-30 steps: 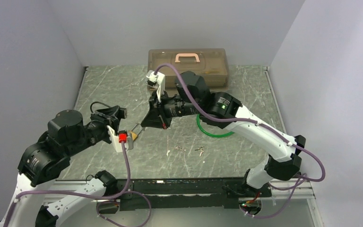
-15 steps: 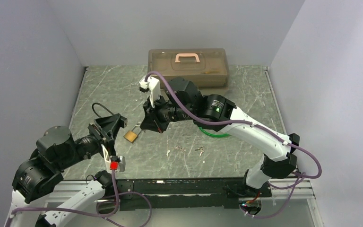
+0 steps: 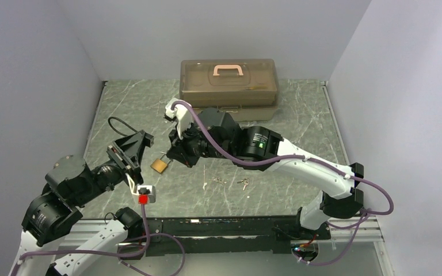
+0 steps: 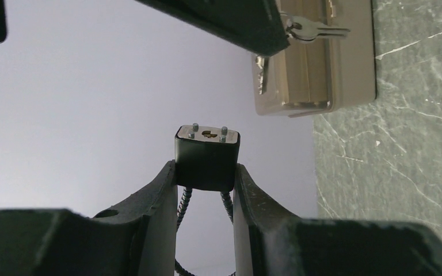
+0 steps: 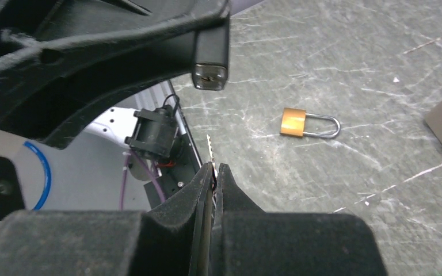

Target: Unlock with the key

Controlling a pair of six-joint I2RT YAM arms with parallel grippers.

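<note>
Brown toolbox (image 3: 228, 82) closed; left gripper (image 4: 206, 172) grasps black lock (image 4: 207, 152), right gripper (image 5: 214, 169) pinches key (image 5: 210, 150).

Right gripper (image 5: 213, 168) pinches key (image 5: 209, 148) — black lock (image 5: 210, 63) near, keyhole facing.

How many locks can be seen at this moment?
2. A black lock is clamped in the left gripper; a brass padlock lies on the table, untouched. More could be hidden inside the toolbox.

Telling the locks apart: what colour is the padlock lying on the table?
The padlock is brass-gold, silver shackle; best in right wrist view.
</note>
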